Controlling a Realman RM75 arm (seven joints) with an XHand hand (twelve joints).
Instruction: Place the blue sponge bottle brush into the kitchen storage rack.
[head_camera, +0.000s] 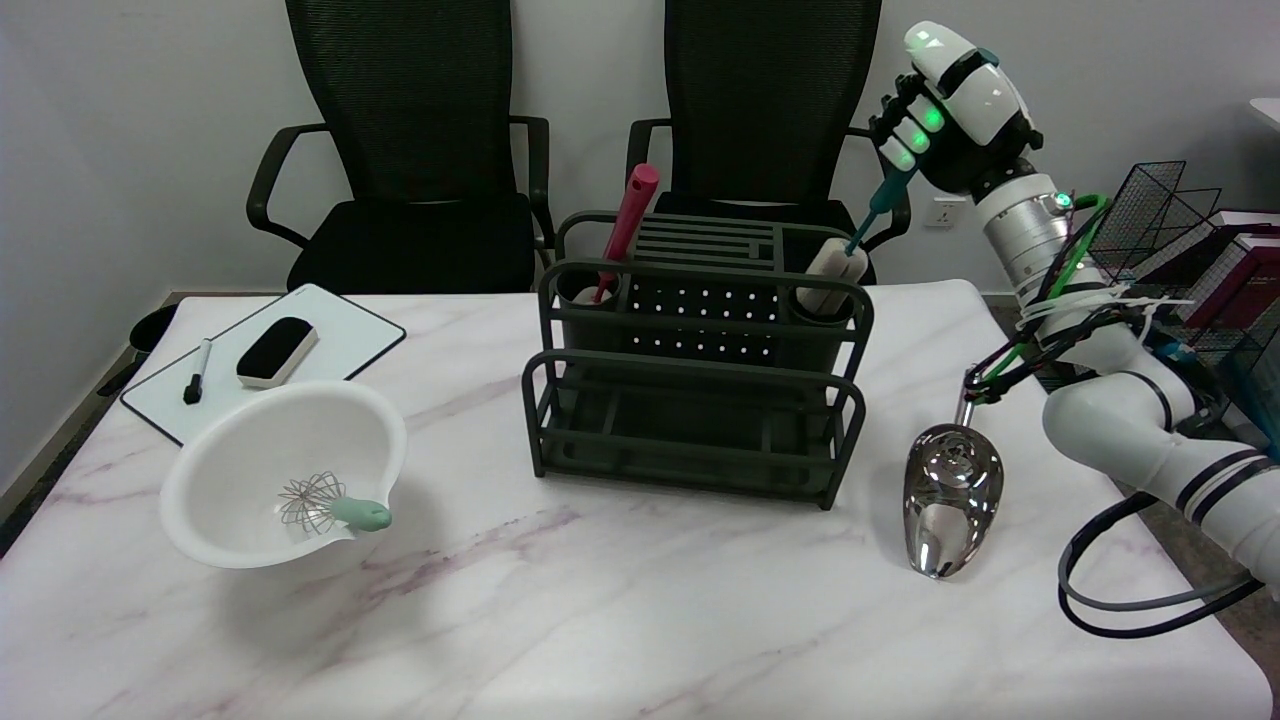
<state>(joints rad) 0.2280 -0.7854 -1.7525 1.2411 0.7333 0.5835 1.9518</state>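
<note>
right black-and-white hand (935, 110) clamped on teal handle of blue sponge bottle brush (845, 262), pale foam head dipping into back right cup of dark green slatted storage rack (700, 350). risk: tilted release, tipping out over rim.

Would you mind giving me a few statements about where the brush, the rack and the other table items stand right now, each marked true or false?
1. The right hand grips the bottle brush by its teal handle. True.
2. The brush's sponge head sits at the storage rack's right rear cup. True.
3. The whisk lies on the whiteboard. False: it rests in the white bowl, its handle over the rim.
4. The metal scoop lies inside the rack. False: it lies on the table, to the right of the rack.
5. A red utensil stands in the rack's left rear cup. True.
</note>
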